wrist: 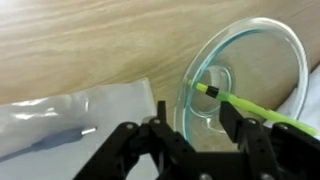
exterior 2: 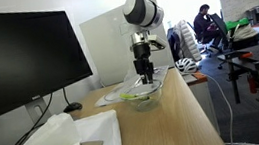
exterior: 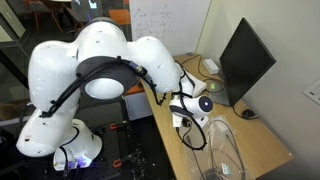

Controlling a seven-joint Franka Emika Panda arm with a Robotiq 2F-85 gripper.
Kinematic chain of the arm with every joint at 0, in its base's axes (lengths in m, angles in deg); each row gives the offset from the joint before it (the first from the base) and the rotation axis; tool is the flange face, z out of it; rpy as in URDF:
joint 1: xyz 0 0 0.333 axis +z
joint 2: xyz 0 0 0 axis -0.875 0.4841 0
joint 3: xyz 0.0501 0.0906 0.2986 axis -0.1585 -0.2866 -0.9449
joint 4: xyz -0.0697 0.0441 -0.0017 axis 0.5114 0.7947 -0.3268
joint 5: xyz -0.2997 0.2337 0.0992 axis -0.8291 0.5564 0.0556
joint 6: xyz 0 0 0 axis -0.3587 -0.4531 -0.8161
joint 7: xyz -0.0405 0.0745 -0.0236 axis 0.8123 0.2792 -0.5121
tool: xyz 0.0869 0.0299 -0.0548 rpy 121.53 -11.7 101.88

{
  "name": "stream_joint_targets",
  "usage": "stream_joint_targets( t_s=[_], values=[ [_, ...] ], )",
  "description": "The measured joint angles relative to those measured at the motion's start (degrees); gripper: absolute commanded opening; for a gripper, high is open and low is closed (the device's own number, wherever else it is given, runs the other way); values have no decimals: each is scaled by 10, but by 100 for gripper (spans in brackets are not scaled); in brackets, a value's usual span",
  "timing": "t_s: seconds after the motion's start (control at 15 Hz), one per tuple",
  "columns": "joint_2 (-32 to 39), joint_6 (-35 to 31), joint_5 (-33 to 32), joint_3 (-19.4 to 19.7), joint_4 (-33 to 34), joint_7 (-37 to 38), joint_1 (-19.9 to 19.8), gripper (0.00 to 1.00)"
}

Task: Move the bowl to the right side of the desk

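The gripper (wrist: 195,125) pointed down from a slightly tilted wrist, its black fingers (wrist: 160,138) apart with a plain gap between them; in the wrist view the near-left rim of the clear glass bowl (wrist: 255,60) ran into that gap, one finger outside the wall and one inside, and no pad could be seen pressing the glass; in an exterior view the gripper (exterior 2: 146,77) stood low over the bowl (exterior 2: 145,97), the white arm rising above it and bending away toward the far end of the room; a thin yellow-green stick (wrist: 235,98) lay slanted inside the bowl, one end near its centre; the bowl sat on the light wooden desk (exterior 2: 188,115), about mid-length and toward its right edge in that view; just left of the bowl in the wrist view lay a clear plastic sheet (wrist: 70,115), flat on the wood and close to the left finger; a heap of white wrapping (exterior 2: 68,141) filled the near left of the desktop, well apart from the bowl; a black monitor (exterior 2: 17,62) stood along the left side, with a dark mouse (exterior 2: 72,107) at its foot; a seated person (exterior 2: 204,22) showed far behind.
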Motion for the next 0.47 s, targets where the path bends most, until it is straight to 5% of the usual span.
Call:
stream_joint_targets(
  t_s=[0.07,0.47],
  values=[
    [-16,8,-9,7,-13,2,4,99],
    [-184,24,-91,75,-126,60,59,100]
  ],
)
